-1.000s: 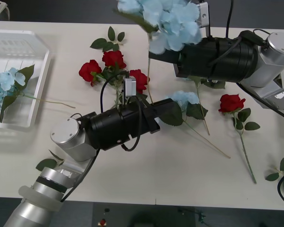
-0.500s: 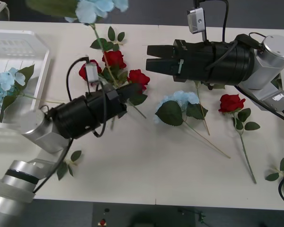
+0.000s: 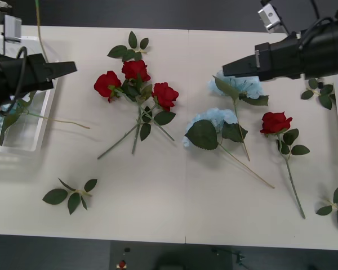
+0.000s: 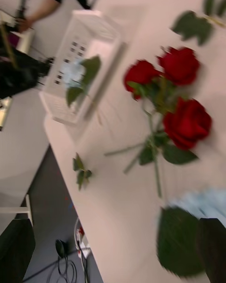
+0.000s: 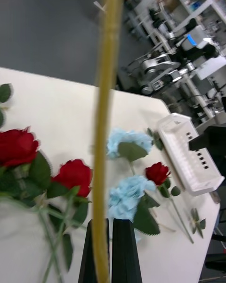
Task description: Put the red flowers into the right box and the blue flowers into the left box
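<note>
red flowers (image 3: pixel 136 70): 4 | blue flowers (image 3: pixel 214 118): 3 heads, 1 in left box (image 3: pixel 45 107)

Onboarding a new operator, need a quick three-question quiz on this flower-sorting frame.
1. How many red roses lie on the table?
2. True or false: the left box holds nothing.
3. What is the left gripper pinching? A) a rose bloom B) a thin stem C) a leaf sprig

Key: 1: four. 2: false, a blue flower lies in it. 3: B.
</note>
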Action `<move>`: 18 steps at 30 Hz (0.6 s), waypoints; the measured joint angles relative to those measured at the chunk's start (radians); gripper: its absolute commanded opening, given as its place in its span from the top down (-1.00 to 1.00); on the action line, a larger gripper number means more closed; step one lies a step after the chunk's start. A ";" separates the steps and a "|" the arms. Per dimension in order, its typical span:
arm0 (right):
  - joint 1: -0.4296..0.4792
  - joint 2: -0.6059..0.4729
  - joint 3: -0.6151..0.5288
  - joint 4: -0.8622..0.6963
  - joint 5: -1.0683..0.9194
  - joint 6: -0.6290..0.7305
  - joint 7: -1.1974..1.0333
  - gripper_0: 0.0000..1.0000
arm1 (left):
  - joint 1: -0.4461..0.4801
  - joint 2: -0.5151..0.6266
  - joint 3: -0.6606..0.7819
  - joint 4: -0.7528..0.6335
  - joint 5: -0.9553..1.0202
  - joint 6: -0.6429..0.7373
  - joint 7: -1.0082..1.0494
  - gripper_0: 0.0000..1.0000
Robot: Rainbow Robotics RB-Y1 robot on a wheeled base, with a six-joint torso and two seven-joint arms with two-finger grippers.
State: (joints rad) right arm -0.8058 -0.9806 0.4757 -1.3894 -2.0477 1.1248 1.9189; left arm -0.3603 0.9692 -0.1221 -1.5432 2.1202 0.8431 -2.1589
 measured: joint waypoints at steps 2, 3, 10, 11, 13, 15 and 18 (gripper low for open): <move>-0.019 -0.057 0.021 -0.001 0.077 0.024 -0.124 -1.00 | 0.003 0.058 0.020 0.021 -0.020 0.027 -0.002 0.98; -0.029 -0.086 0.045 -0.005 0.112 0.028 -0.180 -1.00 | 0.006 0.075 0.043 0.043 -0.040 0.056 -0.002 0.99; -0.069 -0.268 0.367 -0.106 0.304 -0.068 -0.490 -1.00 | 0.045 0.067 0.378 0.219 -0.350 0.252 -0.002 0.96; -0.069 -0.281 0.409 -0.121 0.321 -0.094 -0.532 -1.00 | 0.052 0.065 0.421 0.230 -0.393 0.262 -0.002 0.95; -0.068 -0.301 0.489 -0.146 0.358 -0.165 -0.640 -1.00 | 0.066 0.065 0.490 0.249 -0.481 0.275 -0.002 0.94; -0.067 -0.312 0.550 -0.167 0.393 -0.236 -0.759 -1.00 | 0.078 0.065 0.528 0.256 -0.540 0.277 -0.002 0.95; -0.067 -0.314 0.611 -0.178 0.448 -0.310 -0.830 -1.00 | 0.102 0.065 0.553 0.256 -0.607 0.277 -0.002 0.95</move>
State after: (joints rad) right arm -0.8729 -1.2948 1.0870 -1.5677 -1.5998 0.8143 1.0890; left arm -0.2587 1.0346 0.4314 -1.2867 1.5135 1.1205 -2.1608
